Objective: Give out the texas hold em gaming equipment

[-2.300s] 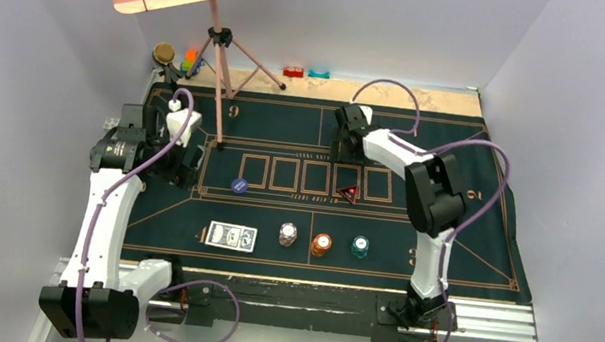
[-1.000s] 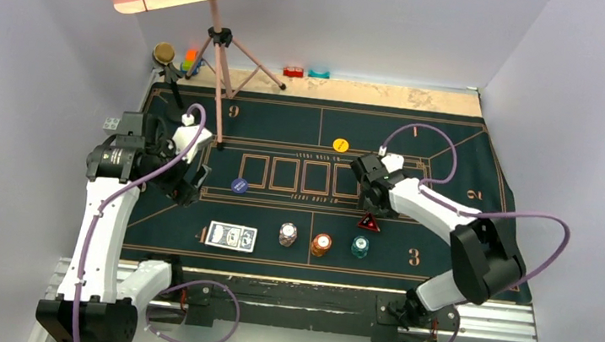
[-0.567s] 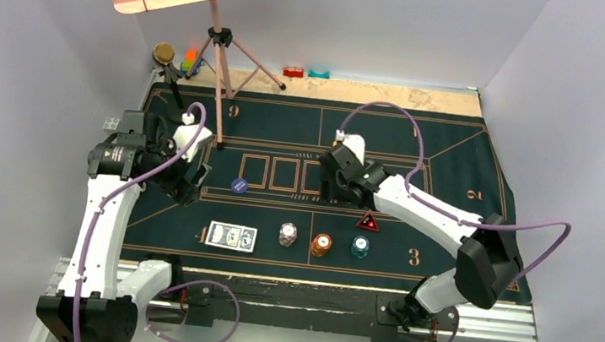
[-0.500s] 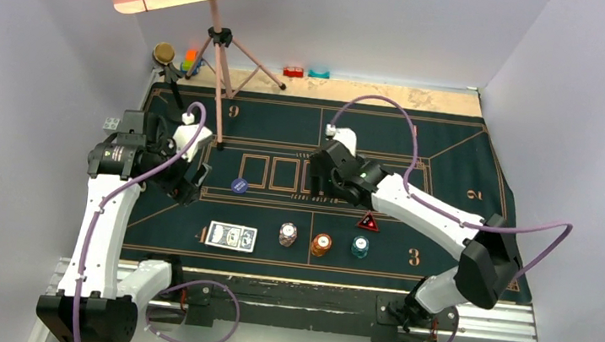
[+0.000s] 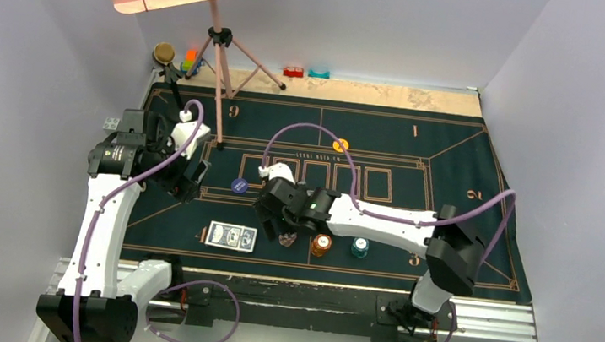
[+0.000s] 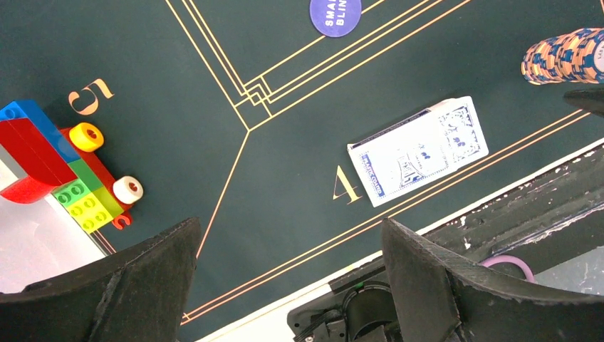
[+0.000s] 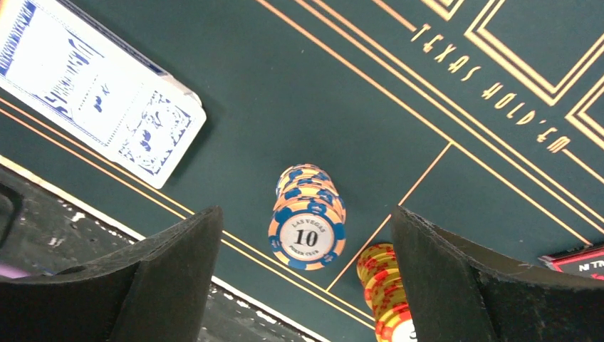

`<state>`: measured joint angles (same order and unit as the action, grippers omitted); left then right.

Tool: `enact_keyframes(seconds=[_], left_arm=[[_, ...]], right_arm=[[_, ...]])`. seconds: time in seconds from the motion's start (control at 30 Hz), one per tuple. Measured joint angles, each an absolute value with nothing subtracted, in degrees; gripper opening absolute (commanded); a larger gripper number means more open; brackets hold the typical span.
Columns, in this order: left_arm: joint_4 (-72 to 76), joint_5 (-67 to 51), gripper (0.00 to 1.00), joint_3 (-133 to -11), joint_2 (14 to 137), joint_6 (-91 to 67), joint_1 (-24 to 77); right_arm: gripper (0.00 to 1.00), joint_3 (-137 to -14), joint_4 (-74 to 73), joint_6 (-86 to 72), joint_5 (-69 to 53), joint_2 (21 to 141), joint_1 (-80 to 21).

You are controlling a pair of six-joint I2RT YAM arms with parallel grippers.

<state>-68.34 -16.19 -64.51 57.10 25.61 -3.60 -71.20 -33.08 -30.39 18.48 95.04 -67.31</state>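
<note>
**Right fingers held wide over the pale chip stack**

The surface is covered by a dark green printed mat [image 5: 454,145], on which all the gaming pieces are laid. The right arm is stretched low across the mat towards the left, and its gripper [image 7: 305,221] is poised above the near row of chips. Its fingers [image 7: 171,278] are spread wide, and nothing is gripped. The left gripper [image 6: 290,224] is held over the mat's left side with its fingers likewise parted and empty. Stacked toy blocks [image 6: 43,153] are seen below it, at the mat's edge.

The deck of patterned-back cards [image 5: 231,236] is laid flat near the front border, left of the chips. Three chip stacks are set in a row. The pale stack marked 10 [image 7: 308,217] stands between the right fingers, apart from both. The orange stack [image 5: 321,244] is placed just beside it, and the teal stack [image 5: 359,247] further right.

A blue disc [image 5: 238,185] is seen left of the printed card boxes. A yellow disc [image 5: 341,144] is seen beyond them. Only a corner of the red marker [image 7: 578,258] is caught, at the edge of the right wrist view.
</note>
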Motion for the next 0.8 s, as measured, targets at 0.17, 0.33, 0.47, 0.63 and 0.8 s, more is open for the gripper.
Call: enact_keyframes(seconds=[0.17,0.33,0.47,0.63,0.8], left_arm=[[-68.25,-16.12,1.00,-64.51,57.06,25.02,-3.60],[-68.25,-15.97,1.00,-64.51,56.73,25.02,-3.60],[-68.27,-15.84,1.00,-64.51,56.21,25.02,-3.60],[-68.27,-15.70,1.00,-64.51,55.88,25.04,-3.60],[-68.29,-15.38,1.00,-64.51,55.66,25.04,-3.60]], right_arm=[[0.79,-70.89,-33.21,-30.63,18.52,98.67,-69.04],[0.75,-70.37,-33.39,-31.00,18.87,99.13,-69.06],[0.67,-70.35,-33.39,-31.14,19.03,99.26,-69.06],[0.64,-69.73,-33.34,-31.51,19.03,100.05,-69.06],[0.45,-68.82,-33.34,-31.81,19.16,100.53,-69.06]])
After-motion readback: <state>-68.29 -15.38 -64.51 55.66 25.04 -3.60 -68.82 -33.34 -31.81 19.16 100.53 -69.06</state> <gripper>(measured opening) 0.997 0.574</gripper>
